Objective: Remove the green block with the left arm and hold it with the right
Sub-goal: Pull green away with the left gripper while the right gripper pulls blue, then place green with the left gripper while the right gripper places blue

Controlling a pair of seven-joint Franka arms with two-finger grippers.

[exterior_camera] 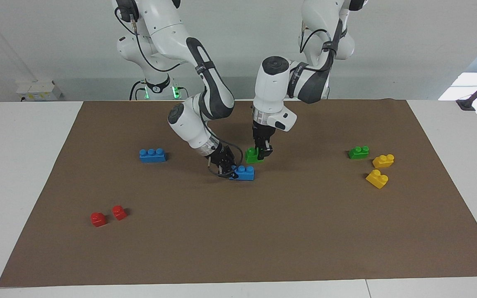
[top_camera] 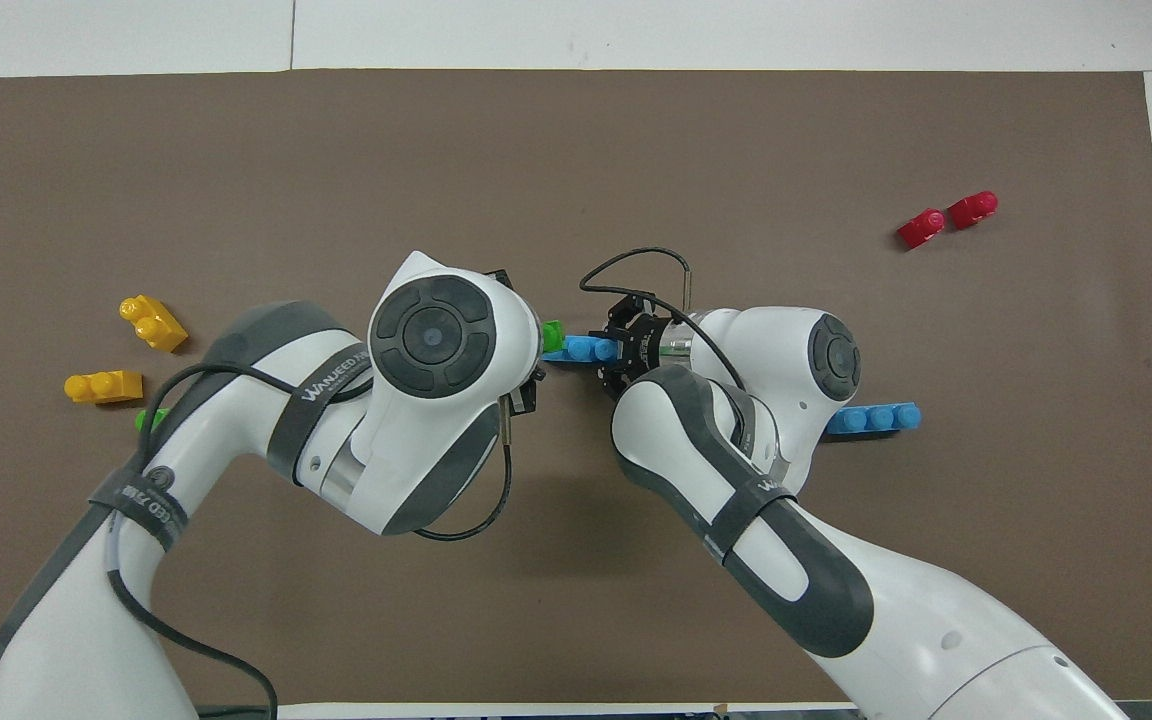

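Observation:
My left gripper [exterior_camera: 263, 154] is shut on the green block [exterior_camera: 251, 156], a small two-stud brick. It hangs clear of the blue brick [exterior_camera: 243, 172], well above the brown mat [exterior_camera: 263, 231]. My right gripper [exterior_camera: 226, 168] is shut on one end of that blue brick, which lies on the mat. In the overhead view the left wrist hides the left gripper, and only a corner of the green block [top_camera: 553, 335] shows beside the blue brick [top_camera: 581, 349] and the right gripper [top_camera: 618, 350].
A second green brick [exterior_camera: 358, 152] and two yellow bricks [exterior_camera: 383, 160] [exterior_camera: 377, 179] lie toward the left arm's end of the mat. Another blue brick [exterior_camera: 152, 155] and two red bricks [exterior_camera: 98, 219] [exterior_camera: 119, 212] lie toward the right arm's end.

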